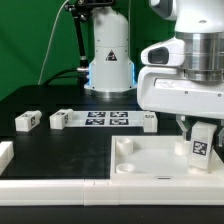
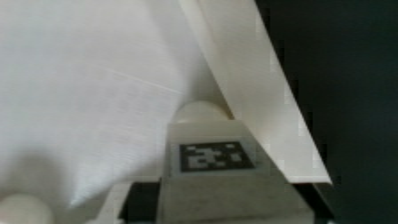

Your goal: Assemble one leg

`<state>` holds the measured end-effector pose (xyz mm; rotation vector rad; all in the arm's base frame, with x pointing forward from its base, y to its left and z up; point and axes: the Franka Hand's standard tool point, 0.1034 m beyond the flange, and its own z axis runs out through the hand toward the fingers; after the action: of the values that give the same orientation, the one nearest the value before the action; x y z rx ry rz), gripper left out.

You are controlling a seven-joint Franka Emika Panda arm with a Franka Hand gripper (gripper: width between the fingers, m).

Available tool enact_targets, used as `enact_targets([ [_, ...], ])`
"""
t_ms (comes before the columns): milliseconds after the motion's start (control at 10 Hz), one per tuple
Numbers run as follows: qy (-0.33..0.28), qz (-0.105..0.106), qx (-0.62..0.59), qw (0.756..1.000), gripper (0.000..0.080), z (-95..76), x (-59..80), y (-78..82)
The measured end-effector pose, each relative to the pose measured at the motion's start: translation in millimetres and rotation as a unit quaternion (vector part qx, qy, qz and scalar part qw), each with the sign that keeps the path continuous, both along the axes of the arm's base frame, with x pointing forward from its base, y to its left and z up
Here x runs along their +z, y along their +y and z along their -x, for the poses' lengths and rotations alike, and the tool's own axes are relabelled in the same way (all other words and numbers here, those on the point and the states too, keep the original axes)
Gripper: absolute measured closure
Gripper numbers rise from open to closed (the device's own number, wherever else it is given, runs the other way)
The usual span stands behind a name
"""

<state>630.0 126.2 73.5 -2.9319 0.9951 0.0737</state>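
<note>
My gripper (image 1: 200, 128) is shut on the leg (image 1: 200, 142), a small white block with a black-and-white tag, held upright over the right part of the large white square panel (image 1: 150, 160). In the wrist view the leg (image 2: 215, 158) sits between my dark finger pads (image 2: 143, 200), my gripper (image 2: 222, 206) closed on its sides. Its far end lies at a round corner socket (image 2: 203, 108) beside the panel's raised rim (image 2: 249, 70). I cannot tell whether it touches the socket.
The marker board (image 1: 108, 119) lies at the back of the table. Loose white legs lie beside it, at the exterior view's left (image 1: 27, 121) (image 1: 62, 119) and at its right end (image 1: 148, 121). A white part (image 1: 5, 155) sits at the left edge.
</note>
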Motion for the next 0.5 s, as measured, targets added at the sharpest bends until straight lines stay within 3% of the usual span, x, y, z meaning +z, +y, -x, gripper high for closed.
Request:
enact_targets([
  [500, 0.010, 0.004, -0.186, 0.982, 0.0508, 0.1, -0.3, 3.1],
])
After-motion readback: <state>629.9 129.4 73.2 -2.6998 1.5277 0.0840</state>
